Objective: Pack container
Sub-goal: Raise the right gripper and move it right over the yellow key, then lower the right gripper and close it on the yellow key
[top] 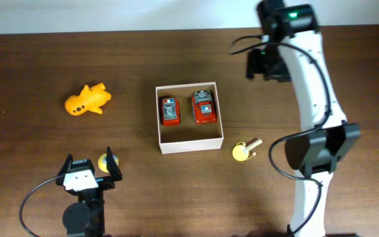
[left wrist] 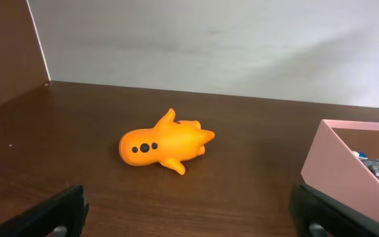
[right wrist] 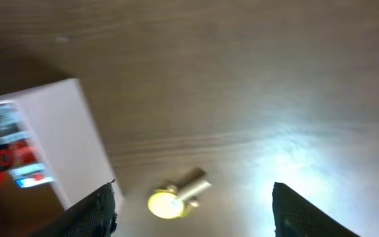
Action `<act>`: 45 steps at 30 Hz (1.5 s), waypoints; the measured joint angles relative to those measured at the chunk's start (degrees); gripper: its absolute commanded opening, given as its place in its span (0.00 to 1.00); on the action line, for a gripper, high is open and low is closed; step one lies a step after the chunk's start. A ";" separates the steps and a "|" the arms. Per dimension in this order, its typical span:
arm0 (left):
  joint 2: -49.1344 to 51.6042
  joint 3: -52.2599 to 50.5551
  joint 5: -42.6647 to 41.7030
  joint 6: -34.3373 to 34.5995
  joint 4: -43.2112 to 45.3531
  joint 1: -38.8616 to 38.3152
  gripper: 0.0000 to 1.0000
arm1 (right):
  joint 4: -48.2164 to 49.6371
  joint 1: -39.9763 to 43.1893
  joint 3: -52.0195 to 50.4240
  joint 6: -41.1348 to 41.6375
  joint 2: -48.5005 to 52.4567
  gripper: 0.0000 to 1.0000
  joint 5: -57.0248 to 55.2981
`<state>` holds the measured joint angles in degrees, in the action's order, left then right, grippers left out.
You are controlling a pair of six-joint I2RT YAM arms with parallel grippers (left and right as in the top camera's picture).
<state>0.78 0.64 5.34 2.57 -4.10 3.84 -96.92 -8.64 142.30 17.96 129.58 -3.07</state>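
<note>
The container (top: 191,144), a square white-walled box with a brown inside, sits mid-table and holds two red toy cars (top: 170,110) (top: 203,107). An orange toy (top: 87,100) lies to its left and also shows in the left wrist view (left wrist: 163,143). A yellow toy (top: 244,151) lies just right of the container. My left gripper (top: 89,162) is open at the front left, with a small yellow thing (top: 104,162) by its right finger. My right gripper (top: 263,64) is open and high; in its wrist view the yellow toy (right wrist: 170,201) lies on the table far below, between the fingers (right wrist: 193,197).
The container's wall shows at the right of the left wrist view (left wrist: 347,164) and at the left of the right wrist view (right wrist: 71,131). The right arm's base (top: 311,158) stands at the front right. A pale wall rises behind the table's far edge (left wrist: 242,99).
</note>
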 measured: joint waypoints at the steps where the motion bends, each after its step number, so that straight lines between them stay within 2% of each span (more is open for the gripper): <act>1: 0.00 0.00 0.02 0.00 0.00 0.00 0.99 | -0.07 0.90 0.00 0.00 0.00 0.71 0.04; 6: 0.02 0.00 0.02 -0.02 0.00 0.00 0.99 | -0.07 2.60 -0.02 -0.44 -1.44 0.72 0.55; 8: 0.00 0.00 0.00 -0.02 0.00 0.00 0.99 | -0.07 2.56 -0.07 -0.42 -3.61 0.78 0.81; 15: 0.00 0.00 0.00 -0.02 0.00 0.00 0.99 | 0.15 2.49 -2.54 0.11 -20.06 0.83 0.24; 20: 0.02 0.00 0.02 -0.02 0.00 0.00 0.99 | -0.07 2.49 -17.29 4.07 -35.67 0.84 -2.67; 24: 0.00 0.00 0.02 0.00 0.00 0.00 0.99 | 0.37 2.49 -34.21 10.73 -40.15 0.87 -3.78; 28: 0.00 0.00 0.00 0.00 -0.02 0.00 0.99 | 9.42 2.49 -51.12 20.02 -37.09 0.89 -3.67; 35: 0.00 0.00 0.00 0.00 0.00 0.00 0.99 | 29.07 2.49 -70.36 33.73 -35.98 0.86 0.59; 39: 0.00 0.00 0.00 0.00 0.00 0.00 0.99 | 37.68 2.49 -76.89 40.30 -36.02 0.86 3.26; 45: 0.00 0.00 0.00 0.00 0.00 0.00 0.99 | 49.05 1.18 -81.26 48.81 -36.04 0.84 5.14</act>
<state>0.78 0.64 5.34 2.57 -4.10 3.84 -47.88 -7.46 61.04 66.76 93.54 2.07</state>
